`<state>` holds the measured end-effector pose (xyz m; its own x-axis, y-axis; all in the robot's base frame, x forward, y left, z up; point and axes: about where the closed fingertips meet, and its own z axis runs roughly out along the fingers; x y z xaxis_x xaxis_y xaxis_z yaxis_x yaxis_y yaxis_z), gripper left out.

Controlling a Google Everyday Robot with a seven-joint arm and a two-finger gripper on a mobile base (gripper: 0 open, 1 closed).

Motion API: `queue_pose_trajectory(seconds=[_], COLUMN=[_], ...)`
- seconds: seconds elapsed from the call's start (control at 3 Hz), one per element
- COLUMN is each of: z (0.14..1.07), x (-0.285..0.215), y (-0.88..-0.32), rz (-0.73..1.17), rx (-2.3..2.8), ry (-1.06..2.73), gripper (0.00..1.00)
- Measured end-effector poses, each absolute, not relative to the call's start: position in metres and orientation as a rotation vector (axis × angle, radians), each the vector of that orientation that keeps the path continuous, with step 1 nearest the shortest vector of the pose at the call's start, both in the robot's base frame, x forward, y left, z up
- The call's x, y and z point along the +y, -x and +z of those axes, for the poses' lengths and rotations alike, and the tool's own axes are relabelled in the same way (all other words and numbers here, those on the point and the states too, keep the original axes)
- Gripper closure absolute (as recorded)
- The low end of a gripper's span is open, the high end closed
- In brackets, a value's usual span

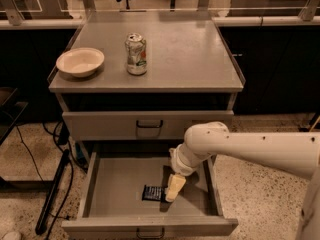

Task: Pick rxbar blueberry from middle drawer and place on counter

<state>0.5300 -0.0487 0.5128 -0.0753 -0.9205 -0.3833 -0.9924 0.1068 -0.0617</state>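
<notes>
step: reaching for bar (pixel 152 192) in open drawer (pixel 120 184) | pincer (pixel 171 194) at bar's right edge, grip: cannot tell | next: clasp bar, lift to surface (pixel 190 49)

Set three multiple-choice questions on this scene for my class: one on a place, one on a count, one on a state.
1. Where is the pincer? A) over the floor outside the cabinet B) in the middle drawer, beside the rxbar blueberry C) behind the cabinet
2. How many things stand on the counter? A) one B) two C) four
3. The upper drawer is: A) shut B) half open C) missing
Answers: 1 B, it hangs low by the dark wrapper; 2 B, a bowl and a can; 3 A, its front sits flush.
</notes>
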Motion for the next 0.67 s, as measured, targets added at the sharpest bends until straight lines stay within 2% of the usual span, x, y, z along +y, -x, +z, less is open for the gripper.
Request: queue_pose_trajectory(seconds=[0.67], z=[0.495], x=[-0.039], y=[-0.530], rz=[0.348], rx=[2.057], ry=[1.880], gripper=[0.00])
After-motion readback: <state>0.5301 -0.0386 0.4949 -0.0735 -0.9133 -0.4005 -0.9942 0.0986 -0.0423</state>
